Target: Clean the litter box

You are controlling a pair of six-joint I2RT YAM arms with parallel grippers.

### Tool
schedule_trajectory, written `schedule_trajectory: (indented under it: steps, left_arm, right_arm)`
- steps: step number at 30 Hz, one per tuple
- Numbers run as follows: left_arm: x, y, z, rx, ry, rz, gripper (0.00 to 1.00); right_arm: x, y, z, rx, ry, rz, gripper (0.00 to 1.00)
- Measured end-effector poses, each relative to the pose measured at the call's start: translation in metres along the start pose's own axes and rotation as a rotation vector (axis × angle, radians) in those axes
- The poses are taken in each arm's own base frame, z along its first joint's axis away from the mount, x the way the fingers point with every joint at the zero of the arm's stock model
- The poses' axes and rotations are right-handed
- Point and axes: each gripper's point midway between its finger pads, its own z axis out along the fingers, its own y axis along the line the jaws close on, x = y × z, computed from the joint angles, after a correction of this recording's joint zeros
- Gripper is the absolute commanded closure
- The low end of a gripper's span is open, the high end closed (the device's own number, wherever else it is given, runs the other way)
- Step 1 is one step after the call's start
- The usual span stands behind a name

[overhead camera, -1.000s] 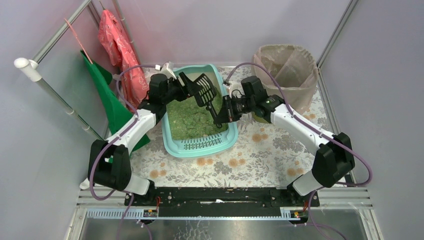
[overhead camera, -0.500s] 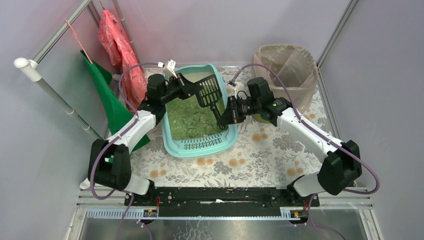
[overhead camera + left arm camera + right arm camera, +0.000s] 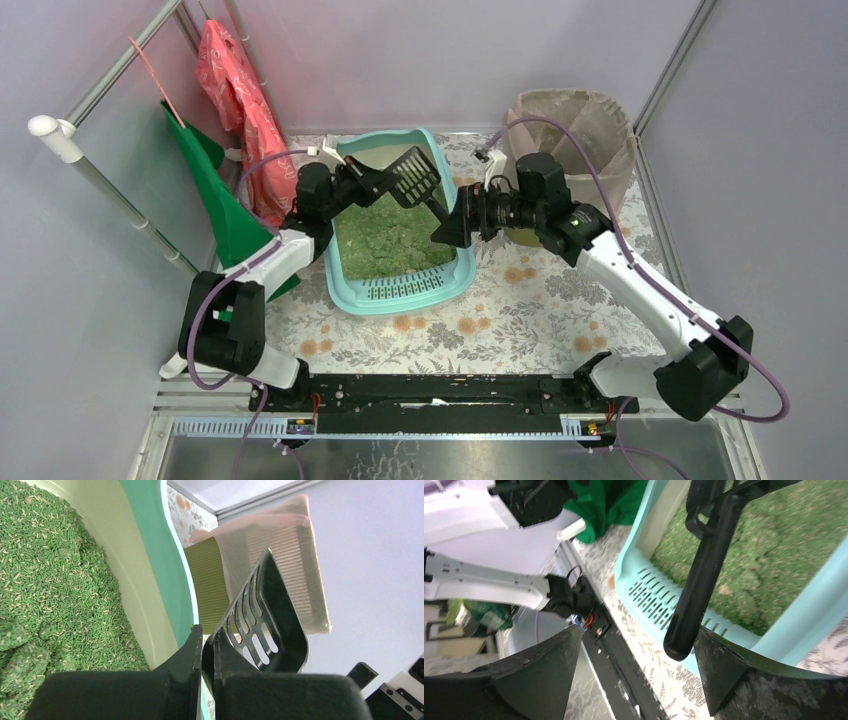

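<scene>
Pale turquoise plastic litter box (image 3: 404, 289), green granules (image 3: 385, 235) inside, mid-table. Left gripper (image 3: 207, 650) clamped on black slotted plastic scoop (image 3: 412, 176) above it. Right gripper (image 3: 443, 230) spread; scoop handle between fingers, seemingly untouched. Bag-lined olive bin (image 3: 610, 170) partly behind right arm.

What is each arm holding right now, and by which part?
The left fingers pinch the black scoop by the edge of its slotted head; the right fingers stand open around its handle, not gripping.
</scene>
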Motion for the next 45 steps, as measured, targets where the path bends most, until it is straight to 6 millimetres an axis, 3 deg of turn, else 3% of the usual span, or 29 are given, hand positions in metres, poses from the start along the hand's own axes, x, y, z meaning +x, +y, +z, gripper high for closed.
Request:
schedule_trajectory:
  steps: [9, 17, 22, 27, 38, 45]
  left_arm:
    - [-0.008, 0.021, -0.009, -0.046, -0.183, -0.128, 1.0]
    - [-0.052, -0.034, -0.031, 0.082, -0.398, -0.14, 1.0]
    - [-0.065, -0.05, -0.039, 0.125, -0.463, -0.162, 1.0]
    - [-0.067, -0.049, -0.042, 0.12, -0.49, -0.185, 1.0]
    - [-0.063, -0.042, -0.042, 0.102, -0.49, -0.201, 1.0]
    - [-0.063, -0.04, -0.041, 0.1, -0.487, -0.206, 1.0]
  right_arm:
    - [-0.036, -0.006, -0.033, 0.163, -0.274, -0.057, 0.14]
    - [-0.054, -0.023, -0.03, 0.229, -0.387, -0.046, 0.16]
    - [-0.06, -0.033, -0.026, 0.24, -0.448, -0.033, 0.19]
    - [-0.073, -0.032, -0.022, 0.23, -0.493, -0.044, 0.28]
    - [-0.086, -0.029, -0.012, 0.195, -0.501, -0.055, 0.29]
    - [-0.099, -0.022, -0.012, 0.173, -0.531, -0.066, 0.38]
